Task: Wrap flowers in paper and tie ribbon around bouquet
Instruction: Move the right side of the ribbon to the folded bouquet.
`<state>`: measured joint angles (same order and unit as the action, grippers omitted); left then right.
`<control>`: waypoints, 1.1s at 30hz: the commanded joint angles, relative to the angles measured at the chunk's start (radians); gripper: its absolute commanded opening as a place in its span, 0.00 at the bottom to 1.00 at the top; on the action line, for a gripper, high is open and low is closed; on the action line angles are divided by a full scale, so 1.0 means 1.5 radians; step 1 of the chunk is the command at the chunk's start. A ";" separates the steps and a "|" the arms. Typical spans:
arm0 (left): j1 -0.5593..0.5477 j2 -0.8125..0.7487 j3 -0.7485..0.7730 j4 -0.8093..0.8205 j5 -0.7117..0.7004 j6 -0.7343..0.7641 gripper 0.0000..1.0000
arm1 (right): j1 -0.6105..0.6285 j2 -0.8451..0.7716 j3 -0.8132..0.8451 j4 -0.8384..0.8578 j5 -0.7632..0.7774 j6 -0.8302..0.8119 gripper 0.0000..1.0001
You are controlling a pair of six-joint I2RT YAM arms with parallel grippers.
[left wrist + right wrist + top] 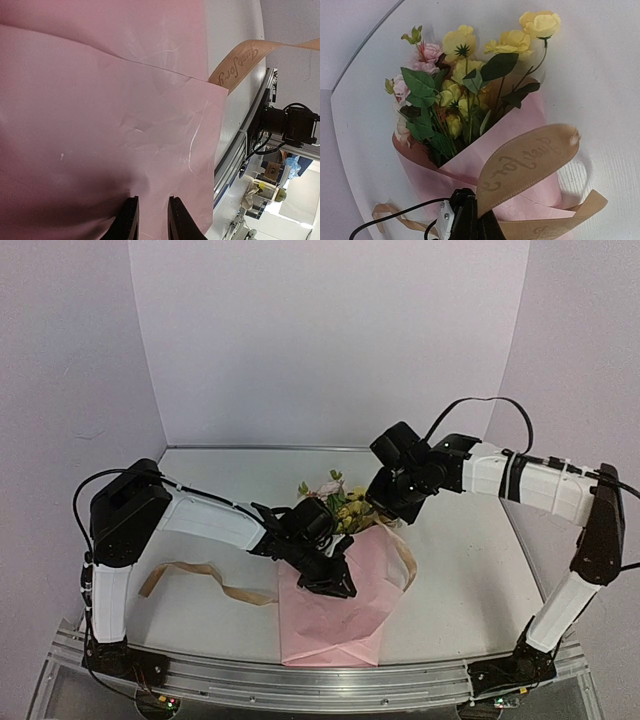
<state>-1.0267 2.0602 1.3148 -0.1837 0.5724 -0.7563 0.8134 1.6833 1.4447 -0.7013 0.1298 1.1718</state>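
The bouquet lies mid-table: yellow and pink flowers (338, 502) (465, 85) stick out of a cone of pink paper (340, 625) (427, 172) (100, 100). My left gripper (330, 580) (152, 205) sits on the cone's middle, its jaws narrowly apart with no paper pinched between them. A tan ribbon trails left across the table (200, 575) and passes under the cone. Its right part (405, 558) rises to my right gripper (392, 512) (470, 197), which is shut on it; a printed loop (530, 160) arcs up from the fingers.
White walls close in the back and sides. The table's metal front rail (300, 685) runs just below the paper's bottom edge. A stretch of ribbon (240, 62) leaves the paper's edge towards the left.
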 commanded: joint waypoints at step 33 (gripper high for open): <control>0.019 -0.006 0.000 0.068 -0.018 -0.066 0.21 | 0.076 -0.422 -0.373 -0.158 0.061 -0.004 0.00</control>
<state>-1.0046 2.0376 1.2651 -0.0955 0.5533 -0.8436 0.9257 1.1103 0.8951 -0.7358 0.1230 1.1297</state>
